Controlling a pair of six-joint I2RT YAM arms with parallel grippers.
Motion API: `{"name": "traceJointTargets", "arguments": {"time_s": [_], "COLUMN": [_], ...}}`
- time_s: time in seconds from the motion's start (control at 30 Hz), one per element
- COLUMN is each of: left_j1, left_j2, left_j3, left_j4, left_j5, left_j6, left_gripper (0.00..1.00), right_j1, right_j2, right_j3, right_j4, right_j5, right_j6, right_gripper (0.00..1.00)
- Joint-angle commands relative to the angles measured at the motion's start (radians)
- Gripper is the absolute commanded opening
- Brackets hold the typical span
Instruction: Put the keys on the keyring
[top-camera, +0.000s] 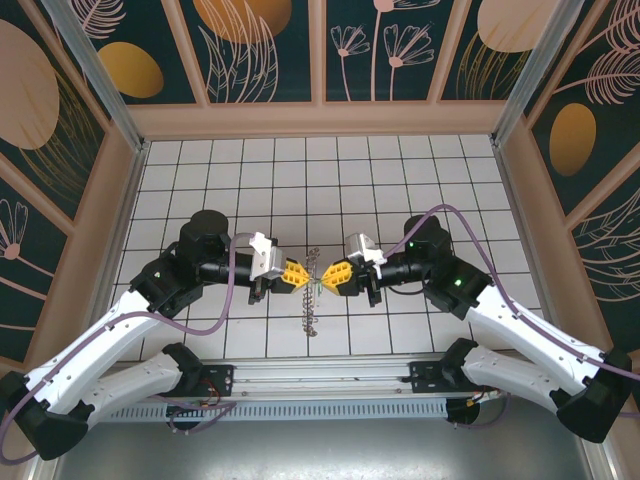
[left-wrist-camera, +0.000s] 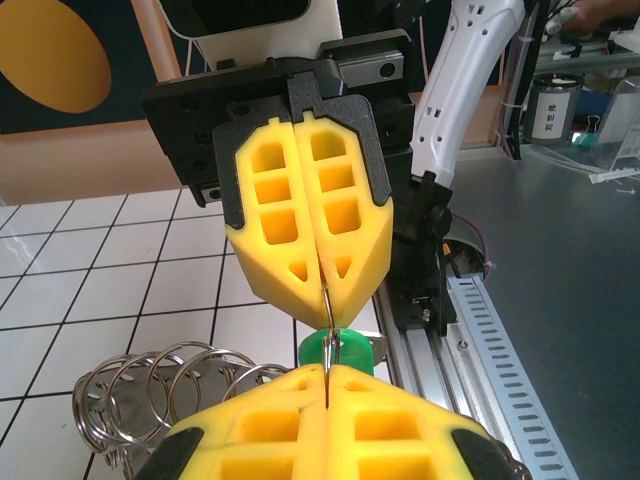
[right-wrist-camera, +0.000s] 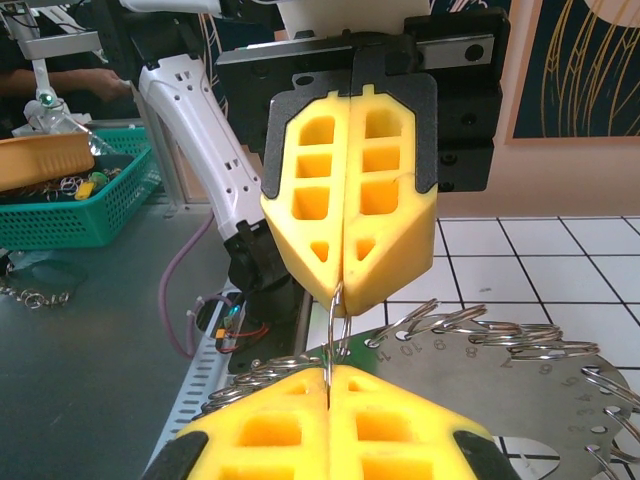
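Keyring, a flat grey numbered metal plate fringed with small silvery rings (top-camera: 311, 312), is pinched over the white tiled table (top-camera: 200, 180) between the clenched yellow-fingered left gripper (top-camera: 298, 272) and right gripper (top-camera: 335, 274), probably to steady it; left wrist view: small pale-green key (left-wrist-camera: 340, 350) just below the meeting tips; right wrist view: both clamp one ring.

Left pincer (left-wrist-camera: 327, 372) and right pincer (left-wrist-camera: 322, 285) both clamp 1 wire ring (left-wrist-camera: 327, 335) beside the green key (left-wrist-camera: 352, 350)
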Motion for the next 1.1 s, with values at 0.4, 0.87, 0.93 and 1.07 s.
{"name": "traceJointTargets", "arguments": {"time_s": [0.4, 0.87, 0.93, 1.07], "left_j1": [0.003, 0.003, 0.002, 0.003], "left_j2": [-0.007, -0.003, -0.004, -0.004], "left_j3": [0.001, -0.006, -0.008, -0.008], "left_j4": [0.032, 0.032, 0.032, 0.032], "left_j5": [0.028, 0.027, 0.027, 0.026], "left_j6": [-0.004, -0.006, -0.006, -0.006], "left_gripper": [0.0, 0.0, 0.0, 0.0], "right_j1": [0.019, 0.021, 0.021, 0.023], "right_j2": [0.009, 0.018, 0.019, 0.02], "right_j3": [0.027, 0.028, 0.028, 0.029], "right_j4": [0.026, 0.055, 0.062, 0.066], "right_j5": [-0.015, 0.013, 0.018, 0.02], "right_j6": [0.005, 0.014, 0.018, 0.018], "right_gripper": [0.0, 0.0, 0.0, 0.0]}}
